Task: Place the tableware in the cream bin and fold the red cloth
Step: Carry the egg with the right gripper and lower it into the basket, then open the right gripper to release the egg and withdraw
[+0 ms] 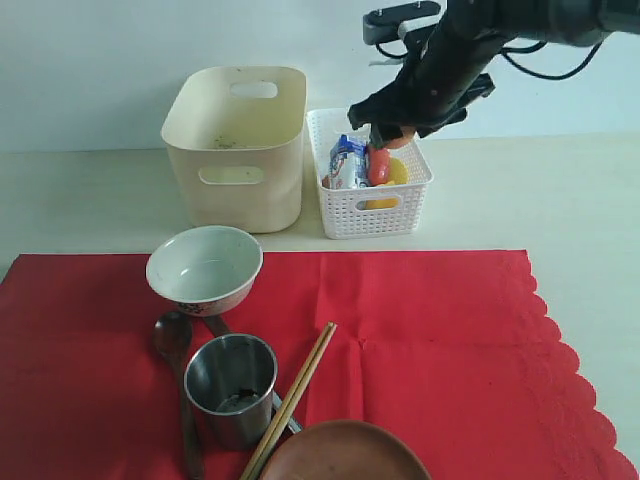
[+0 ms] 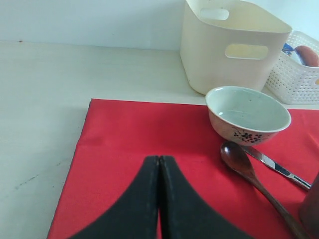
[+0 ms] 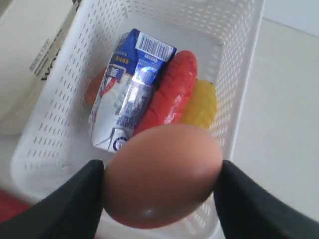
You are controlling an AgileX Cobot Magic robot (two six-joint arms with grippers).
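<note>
The red cloth lies flat on the table. On its left part stand the white bowl, a dark wooden spoon, the steel cup, chopsticks, a knife and the brown plate. The cream bin stands behind them. My right gripper is shut on a brown egg above the white basket. My left gripper is shut and empty, held well above table height, well short of the bowl and spoon.
The white lattice basket holds a milk carton, a red sausage and a yellow lemon. It stands right beside the cream bin. Bare tabletop stretches to the right of the basket.
</note>
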